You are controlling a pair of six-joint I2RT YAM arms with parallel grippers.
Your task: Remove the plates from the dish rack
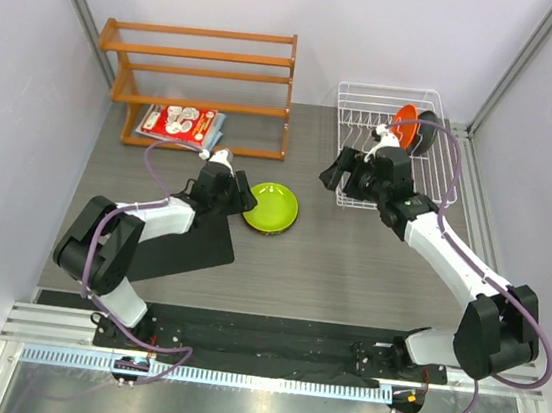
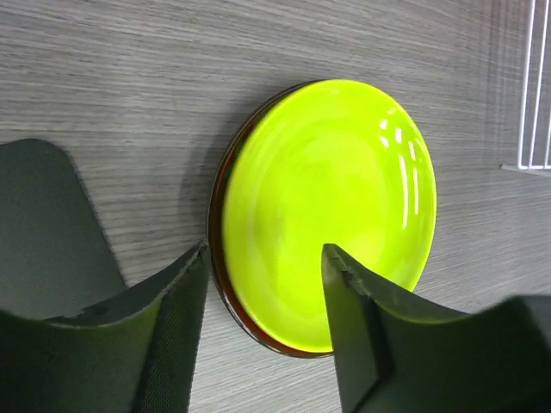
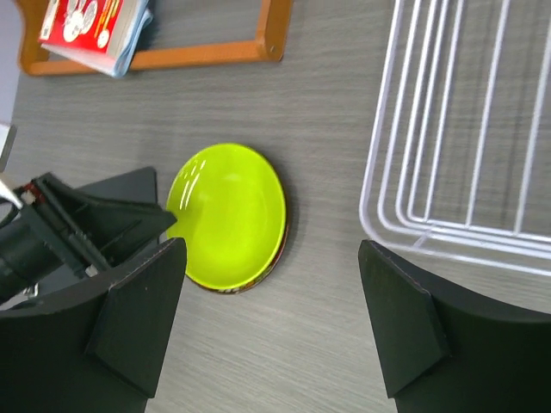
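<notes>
Lime plate (image 2: 331, 215) atop red plate (image 2: 217, 245) — left hand (image 2: 265, 254) spread at its edge. Right hand (image 3: 271, 248) spread, empty, by rack (image 1: 372, 118).

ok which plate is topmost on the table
The lime green round plate, flat atop the dark red plate; the orange plate and dark teal plate stand in the white wire rack.
</notes>
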